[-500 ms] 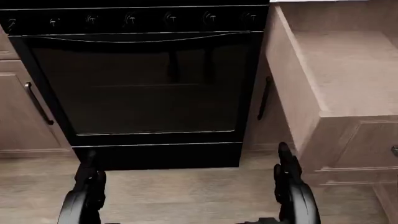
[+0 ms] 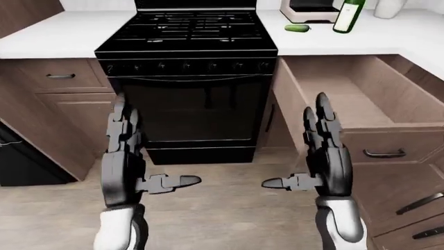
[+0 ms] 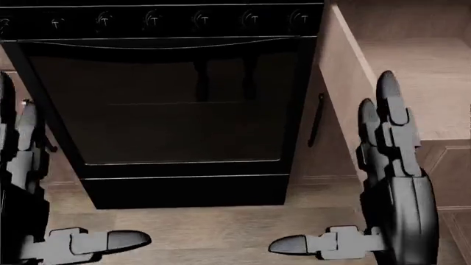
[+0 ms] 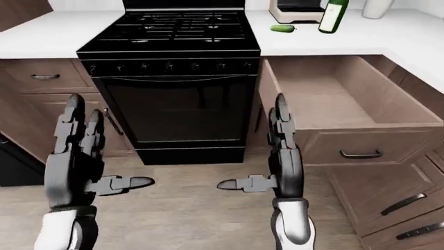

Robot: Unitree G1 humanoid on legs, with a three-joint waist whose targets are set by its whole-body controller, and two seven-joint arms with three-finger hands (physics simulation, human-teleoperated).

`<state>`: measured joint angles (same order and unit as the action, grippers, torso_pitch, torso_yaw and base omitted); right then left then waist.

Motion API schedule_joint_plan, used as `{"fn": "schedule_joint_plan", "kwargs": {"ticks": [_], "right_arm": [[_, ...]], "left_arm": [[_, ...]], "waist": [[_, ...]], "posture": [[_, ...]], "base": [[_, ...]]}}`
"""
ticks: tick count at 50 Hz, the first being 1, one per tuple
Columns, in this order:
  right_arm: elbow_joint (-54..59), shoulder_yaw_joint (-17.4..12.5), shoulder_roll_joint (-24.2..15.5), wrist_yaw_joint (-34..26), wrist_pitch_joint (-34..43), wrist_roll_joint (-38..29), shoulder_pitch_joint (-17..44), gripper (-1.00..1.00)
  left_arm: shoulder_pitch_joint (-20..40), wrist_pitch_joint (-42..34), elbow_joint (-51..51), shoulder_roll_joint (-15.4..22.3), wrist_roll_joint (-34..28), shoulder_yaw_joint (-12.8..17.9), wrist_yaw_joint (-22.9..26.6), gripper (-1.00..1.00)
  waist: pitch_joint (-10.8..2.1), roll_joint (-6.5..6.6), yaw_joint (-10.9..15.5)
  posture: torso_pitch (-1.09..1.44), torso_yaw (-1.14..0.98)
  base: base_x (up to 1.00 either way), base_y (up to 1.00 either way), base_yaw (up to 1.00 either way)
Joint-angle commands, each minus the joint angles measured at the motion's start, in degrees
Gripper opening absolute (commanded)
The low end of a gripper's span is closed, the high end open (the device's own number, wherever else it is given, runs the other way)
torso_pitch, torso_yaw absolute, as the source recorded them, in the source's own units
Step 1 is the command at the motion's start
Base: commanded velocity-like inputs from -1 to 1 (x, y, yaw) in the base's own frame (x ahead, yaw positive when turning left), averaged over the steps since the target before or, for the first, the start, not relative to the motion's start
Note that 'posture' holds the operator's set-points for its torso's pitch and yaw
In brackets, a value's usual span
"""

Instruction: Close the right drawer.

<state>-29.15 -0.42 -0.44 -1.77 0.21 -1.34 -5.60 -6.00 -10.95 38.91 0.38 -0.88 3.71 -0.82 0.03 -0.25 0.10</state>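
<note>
Both hands hanging raised in lower half of the eye views, nothing held. Left hand [image 2: 123, 156] at lower left, fingers straight up, thumb sticking out sideways toward frame center, spread wide, gripping nothing. Right hand [image 2: 325, 156] at lower right mirroring it, fingers up, thumb pointing left, also spread and holding nothing. Right drawer [image 4: 347, 104] sitting pulled out at mid right of right-eye view, interior showing bare, its front panel w/ a dark handle [image 4: 360, 154] facing bottom of frame. Right hand overlaps drawer's front left corner in the view, not touching front panel or handle. Black stove [image 2: 187, 78] filling center top, oven door dark. On white counter [image 2: 416, 36] at upper right: green bottle [image 2: 348, 15], small green item [image 2: 296, 28], an appliance [image 2: 308, 10] partly cut off. Closed drawers w/ handles at lower right corner.
</note>
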Motion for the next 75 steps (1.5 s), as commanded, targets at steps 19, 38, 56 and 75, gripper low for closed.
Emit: {"fn": "schedule_joint_plan", "kwargs": {"ticks": [19,38,56,75], "right_arm": [[-28.37,9.32,-0.48,-3.88,1.71,-15.16,-3.51,1.00],[-28.56,9.30,-0.27,-1.83,0.45,-15.23,-3.53,1.00],[-27.65,9.64,-0.62,-2.35,-0.79,-14.74,-4.21,1.00],[-28.11,10.17,-0.86,-2.91,-1.12,-14.15,-4.63,1.00]], "left_arm": [[-4.07,9.41,21.07,5.85,3.83,-2.57,-8.80,1.00],[-5.30,12.23,21.07,8.50,3.54,-4.22,-11.15,1.00],[-5.72,12.42,21.07,9.66,4.68,-5.19,-12.40,1.00],[-5.65,11.25,21.07,10.18,5.49,-5.98,-13.23,1.00]], "waist": [[0.45,0.16,0.02],[0.45,0.64,0.13],[2.22,1.90,-0.54],[2.30,-0.02,-0.65]], "posture": [[0.00,0.00],[0.00,0.00],[0.00,0.00],[0.00,0.00]], "base": [[0.00,0.00,0.00],[0.00,0.00,0.00],[-0.09,0.00,-0.17],[-0.05,0.00,-0.32]]}}
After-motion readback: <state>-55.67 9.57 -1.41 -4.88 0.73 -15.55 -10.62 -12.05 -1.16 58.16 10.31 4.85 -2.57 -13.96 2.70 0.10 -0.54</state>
